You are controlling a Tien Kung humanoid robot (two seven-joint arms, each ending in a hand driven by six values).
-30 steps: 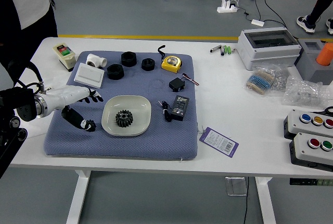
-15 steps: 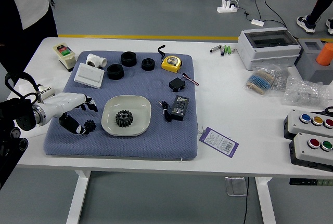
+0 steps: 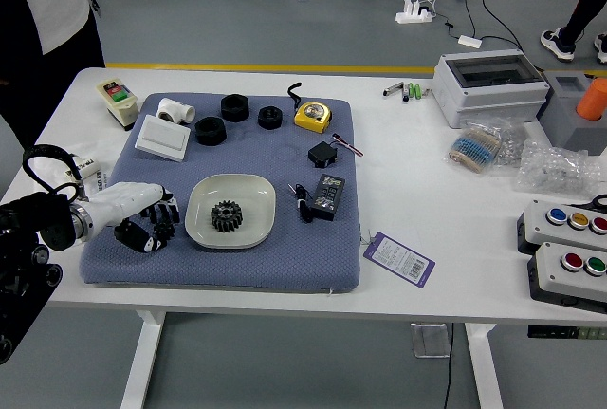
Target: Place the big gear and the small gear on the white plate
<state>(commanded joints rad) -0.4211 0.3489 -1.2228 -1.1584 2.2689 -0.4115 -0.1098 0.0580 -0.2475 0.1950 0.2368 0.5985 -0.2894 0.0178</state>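
In the head view, a smooth, shallow white plate (image 3: 228,190) with rounded corners is set on a textured blue mat (image 3: 237,272). The black big gear (image 3: 227,217), ridged with teeth, is held in the plate. Just left of the plate, the dark, toothed small gear (image 3: 163,228) is partly covered by the left hand (image 3: 133,204); it is gripped between the thumb and the bent fingers, narrowed around it.
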